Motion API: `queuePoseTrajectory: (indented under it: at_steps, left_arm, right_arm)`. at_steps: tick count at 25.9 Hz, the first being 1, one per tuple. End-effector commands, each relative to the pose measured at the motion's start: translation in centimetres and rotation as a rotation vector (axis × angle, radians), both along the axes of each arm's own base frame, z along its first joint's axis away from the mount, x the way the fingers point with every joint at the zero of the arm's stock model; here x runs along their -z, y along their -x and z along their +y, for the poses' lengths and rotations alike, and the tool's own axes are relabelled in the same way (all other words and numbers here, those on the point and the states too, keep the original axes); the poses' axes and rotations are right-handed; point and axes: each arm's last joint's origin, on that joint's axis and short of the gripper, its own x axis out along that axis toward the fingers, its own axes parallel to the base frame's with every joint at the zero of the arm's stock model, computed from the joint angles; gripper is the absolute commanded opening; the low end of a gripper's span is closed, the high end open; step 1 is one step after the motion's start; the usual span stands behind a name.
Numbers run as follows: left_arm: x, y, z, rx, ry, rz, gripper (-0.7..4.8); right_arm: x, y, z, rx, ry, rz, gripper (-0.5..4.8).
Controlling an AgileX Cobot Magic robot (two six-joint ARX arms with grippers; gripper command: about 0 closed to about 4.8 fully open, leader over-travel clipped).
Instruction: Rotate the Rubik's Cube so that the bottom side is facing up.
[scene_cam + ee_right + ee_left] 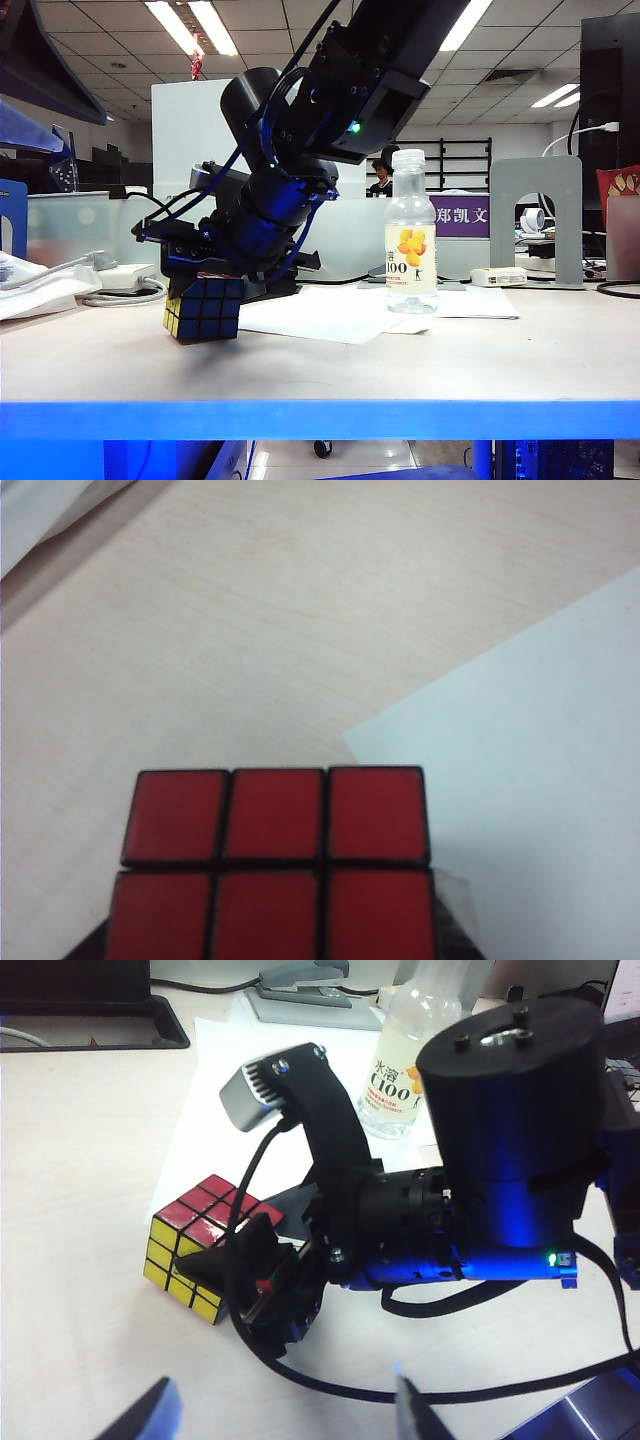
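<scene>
Cube count: one Rubik's Cube point(204, 308), standing on the desk point(330, 365) toward its left front, tilted, one lower edge touching the surface.
Cube faces: blue and yellow in the exterior view; red on top and yellow on the side in the left wrist view.
Bottle count: one clear drink bottle point(410, 233) with an orange-print label, upright, well apart from the cube toward desk centre.
Paper: one white sheet point(340, 315) lying between cube and bottle.
Right gripper point(262, 1272): reached across onto the cube, fingers closed against its sides from above.
Left gripper point(280, 1415): raised clear of the desk, only two blurred fingertips visible, spread apart, nothing between them.
Right wrist view only: close-up of the red face point(275, 865), six stickers visible, paper corner beside it.
Left wrist view only: stapler point(305, 982) near the far edge.
</scene>
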Motion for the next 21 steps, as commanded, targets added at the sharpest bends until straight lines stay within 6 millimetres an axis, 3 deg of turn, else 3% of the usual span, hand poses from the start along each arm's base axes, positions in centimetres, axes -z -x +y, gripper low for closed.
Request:
queuePoseTrajectory:
  at_steps: [1,9,21]
  left_arm:
    - [-0.2,0.0,0.0,-0.001,0.001,-0.012,2.87]
    - [-0.2,0.0,0.0,-0.012,-0.003,-0.013,2.87]
    - [-0.2,-0.1,0.1,-0.022,-0.006,-0.015,2.87]
  right_arm:
    - [0.1,0.1,0.1,-0.069,-0.03,0.048,2.45]
    - [-0.4,-0.1,-0.2,-0.111,-0.065,0.065,2.46]
    - [-2.2,-3.2,-4.3,-0.052,-0.24,0.185,2.47]
